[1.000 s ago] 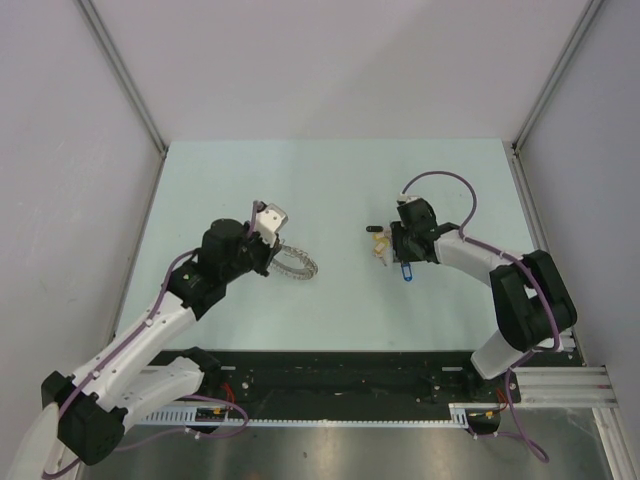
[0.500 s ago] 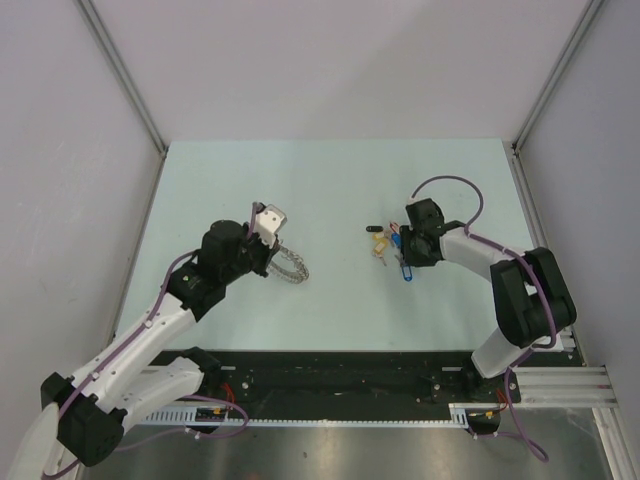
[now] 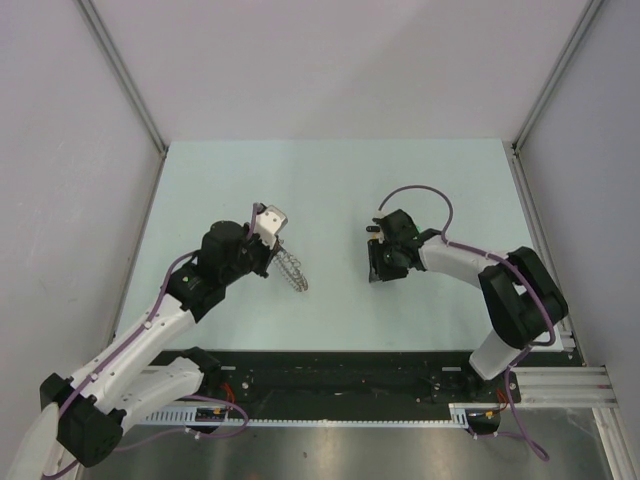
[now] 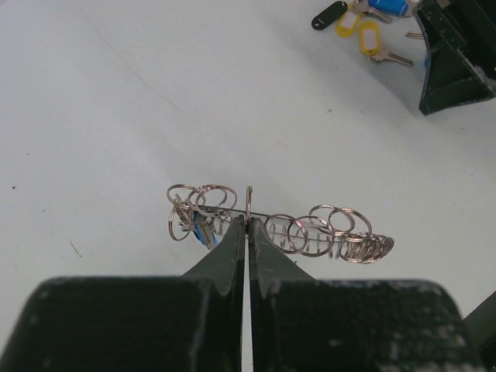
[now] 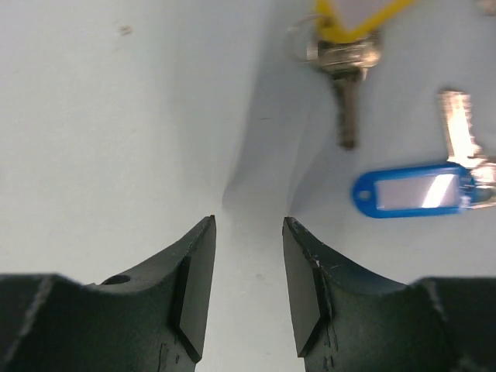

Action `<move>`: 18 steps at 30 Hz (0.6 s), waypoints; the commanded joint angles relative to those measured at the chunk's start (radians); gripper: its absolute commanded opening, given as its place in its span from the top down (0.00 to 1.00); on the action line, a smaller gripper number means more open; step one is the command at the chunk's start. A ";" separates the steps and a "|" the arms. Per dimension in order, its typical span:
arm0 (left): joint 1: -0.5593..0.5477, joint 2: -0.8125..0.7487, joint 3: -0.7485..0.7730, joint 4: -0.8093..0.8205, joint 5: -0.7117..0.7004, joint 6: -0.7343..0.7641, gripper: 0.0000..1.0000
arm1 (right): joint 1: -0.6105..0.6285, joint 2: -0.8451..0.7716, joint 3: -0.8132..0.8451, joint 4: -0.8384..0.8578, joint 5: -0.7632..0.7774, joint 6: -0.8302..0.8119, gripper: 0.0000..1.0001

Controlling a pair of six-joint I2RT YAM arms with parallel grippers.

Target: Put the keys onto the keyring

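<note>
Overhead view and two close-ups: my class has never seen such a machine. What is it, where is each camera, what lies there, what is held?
Two robot arms stand at the near edge of the table. The overhead camera looks down from behind them; each close-up comes from a wrist camera. The left pincer is shut on the keyring, a ring of small wire loops. The right pincer is open and empty, beside the loose keys with coloured tags.

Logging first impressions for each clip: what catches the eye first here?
The left gripper is shut on the coiled grey keyring, left of the middle of the table. On the right, the open right gripper hovers empty just short of the loose keys, blue and yellow tags showing.
</note>
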 commanded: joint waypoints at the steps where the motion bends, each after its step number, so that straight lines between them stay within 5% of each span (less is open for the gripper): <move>1: -0.008 -0.024 0.004 0.059 -0.006 0.014 0.99 | 0.044 -0.055 0.040 0.041 0.002 0.019 0.55; 8: -0.009 -0.025 0.002 0.059 -0.004 0.016 1.00 | -0.116 -0.115 0.040 -0.007 0.088 -0.059 0.57; 12: -0.009 -0.027 0.002 0.059 -0.007 0.017 1.00 | -0.213 -0.089 0.038 0.008 0.057 -0.079 0.46; 18: -0.009 -0.028 0.002 0.058 -0.009 0.019 0.99 | -0.256 -0.031 0.040 0.051 -0.013 -0.092 0.43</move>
